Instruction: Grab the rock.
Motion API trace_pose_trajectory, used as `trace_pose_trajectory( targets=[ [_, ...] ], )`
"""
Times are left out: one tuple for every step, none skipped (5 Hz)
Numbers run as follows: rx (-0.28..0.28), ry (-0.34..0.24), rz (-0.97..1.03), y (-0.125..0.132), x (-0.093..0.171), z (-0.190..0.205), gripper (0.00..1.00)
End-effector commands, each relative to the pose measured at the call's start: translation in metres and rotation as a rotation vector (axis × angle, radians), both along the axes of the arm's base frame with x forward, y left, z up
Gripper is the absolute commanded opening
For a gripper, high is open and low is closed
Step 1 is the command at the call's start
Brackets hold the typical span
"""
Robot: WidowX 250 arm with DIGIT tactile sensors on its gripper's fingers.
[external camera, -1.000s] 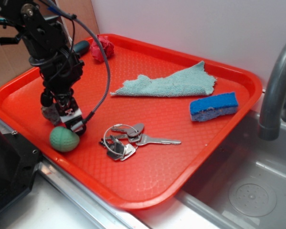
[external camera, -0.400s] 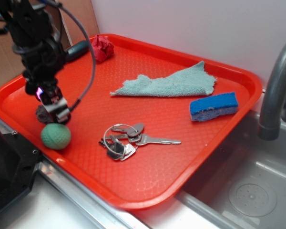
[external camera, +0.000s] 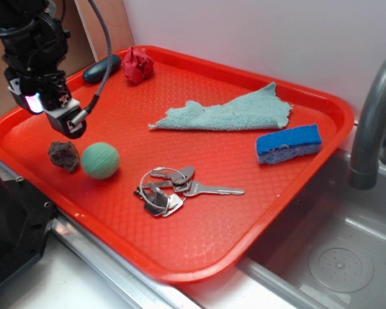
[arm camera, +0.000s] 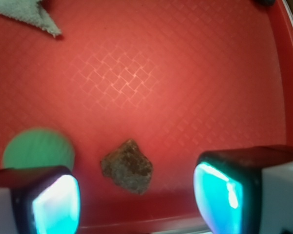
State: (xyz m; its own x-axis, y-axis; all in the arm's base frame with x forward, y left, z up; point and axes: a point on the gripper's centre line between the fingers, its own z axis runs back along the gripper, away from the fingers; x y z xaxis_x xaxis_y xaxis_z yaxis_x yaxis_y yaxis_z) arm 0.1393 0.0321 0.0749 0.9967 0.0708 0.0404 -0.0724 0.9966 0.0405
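The rock is a small lumpy brown-grey stone lying on the red tray near its front left edge, just left of the green ball. My gripper hangs above and slightly behind the rock, raised off the tray, open with nothing in it. In the wrist view the rock lies on the tray below, between and a little beyond the two glowing pads, and the green ball shows at the left.
A bunch of keys lies right of the ball. A teal cloth and a blue sponge lie further right. A red paper wad and a dark object sit at the back left. A sink and tap are at the right.
My gripper has risen and moved left and back, away from the tray floor. The green ball has rolled right, so the rock now lies uncovered to its left.
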Motion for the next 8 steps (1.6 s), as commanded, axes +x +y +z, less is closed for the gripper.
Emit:
trace_pose_trajectory(
  targets=[
    [-0.034,0.023,-0.060,-0.006,-0.011,-0.027,1.00],
    [-0.050,0.026,-0.120,-0.008,-0.013,-0.040,1.00],
    [-0.030,0.056,-0.141,-0.008,-0.008,-0.046,1.00],
    [-0.014,0.050,-0.145,0.002,-0.005,-0.043,1.00],
    [-0.040,0.019,-0.165,0.004,0.005,-0.042,1.00],
    [-0.018,0.045,-0.206,-0.004,0.013,-0.046,1.00],
    [0.002,0.072,-0.228,-0.006,0.014,-0.054,1.00],
    [0.007,0.065,-0.216,-0.008,0.013,-0.055,0.00]
  ],
)
